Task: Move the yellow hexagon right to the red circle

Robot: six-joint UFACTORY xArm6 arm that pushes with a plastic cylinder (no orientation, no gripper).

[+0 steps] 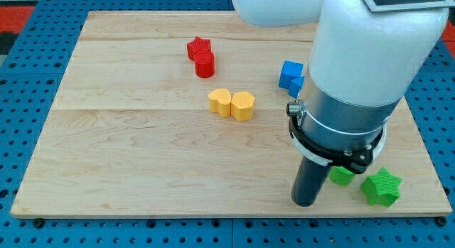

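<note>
Camera view, the only one. My tip (306, 203) rested on the wooden board (128, 155) near the view's bottom right; it was a bare rod, so nothing could spread, press together or pinch, and it touched no block. The yellow hexagon (243, 106) lay near the middle of the board, touching a yellow heart-like block (220, 102) on its left side in the view. The red circle (205, 65) sat above and left of the yellow pair, touching a red star (199, 47) just behind it toward the view's top. My tip was well apart from the hexagon, below and to the view's right of it. Two blue blocks (291, 75) stood near the arm body (370, 56) at the view's right, partly hidden, shapes not clear. A green star (382, 187) and a smaller green block (342, 175) lay just right of the tip. Judgement: the step in hand was the approach, with pushing not yet begun. To do it well, the tip should arrive below the hexagon and push it toward the view's top, aiming for the spot beside the circle's right. Contact should be centred on the hexagon's face to prevent spinning. Risk: dragging the yellow heart-like block along, or nudging the red circle.
</note>
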